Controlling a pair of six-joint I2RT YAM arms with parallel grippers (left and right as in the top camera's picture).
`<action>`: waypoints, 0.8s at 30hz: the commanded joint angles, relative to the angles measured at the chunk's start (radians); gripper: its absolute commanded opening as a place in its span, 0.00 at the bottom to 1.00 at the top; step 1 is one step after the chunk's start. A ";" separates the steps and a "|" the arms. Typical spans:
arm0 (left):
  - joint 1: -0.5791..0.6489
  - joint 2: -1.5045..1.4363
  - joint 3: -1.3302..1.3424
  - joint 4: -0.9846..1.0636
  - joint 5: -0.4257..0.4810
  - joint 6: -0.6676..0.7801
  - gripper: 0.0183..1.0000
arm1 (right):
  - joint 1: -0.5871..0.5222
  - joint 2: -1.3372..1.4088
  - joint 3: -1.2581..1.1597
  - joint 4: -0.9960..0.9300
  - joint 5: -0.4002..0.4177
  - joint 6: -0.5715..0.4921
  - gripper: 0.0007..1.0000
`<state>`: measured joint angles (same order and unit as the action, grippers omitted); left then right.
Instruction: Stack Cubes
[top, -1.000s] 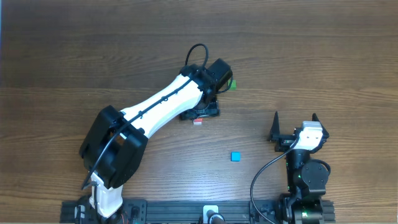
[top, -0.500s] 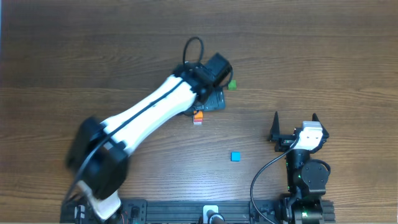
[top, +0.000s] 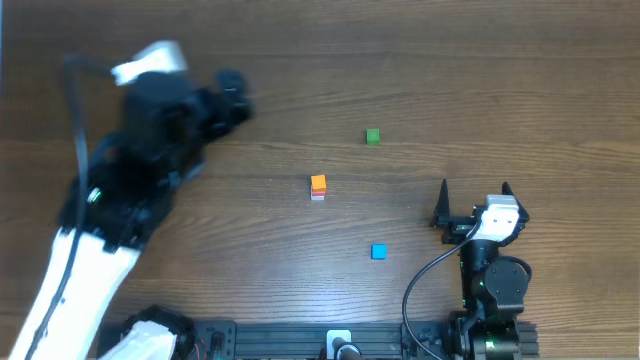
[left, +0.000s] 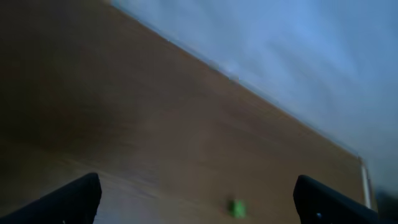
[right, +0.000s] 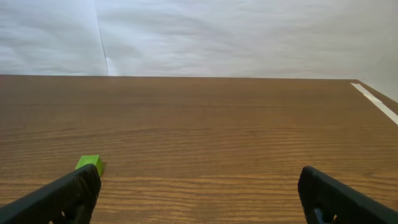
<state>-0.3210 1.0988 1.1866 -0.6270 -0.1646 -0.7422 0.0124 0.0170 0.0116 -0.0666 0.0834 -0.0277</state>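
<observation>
An orange cube (top: 318, 182) sits stacked on a small pale cube (top: 318, 195) at the table's middle. A green cube (top: 373, 136) lies beyond it to the right and shows too as the green cube (left: 237, 208) and the green cube (right: 90, 164). A blue cube (top: 378, 252) rests nearer the front. My left gripper (left: 196, 202) stands open and empty, its arm (top: 160, 110) raised at the far left. My right gripper (top: 474, 200) is open and empty near its base at the right.
The wooden table (top: 450, 90) stretches bare at the back and right. A white wall (right: 249, 37) rises behind the table's far edge. A strip of pale tape (right: 376, 102) runs along one table edge.
My left arm has pulled away from the middle to the far left, leaving the orange cube standing on the pale cube. The right arm has stayed still.
</observation>
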 joint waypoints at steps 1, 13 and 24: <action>0.194 -0.246 -0.223 0.121 0.105 0.236 1.00 | -0.007 -0.005 -0.006 -0.002 -0.008 0.000 0.99; 0.299 -0.661 -0.701 0.497 0.286 0.583 1.00 | -0.007 -0.005 -0.006 -0.002 -0.008 0.000 0.99; 0.323 -0.975 -1.089 0.758 0.341 0.686 1.00 | -0.007 -0.005 -0.006 -0.001 -0.008 0.000 0.99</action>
<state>-0.0166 0.1818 0.1505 0.1184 0.1505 -0.1043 0.0124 0.0177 0.0116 -0.0666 0.0837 -0.0273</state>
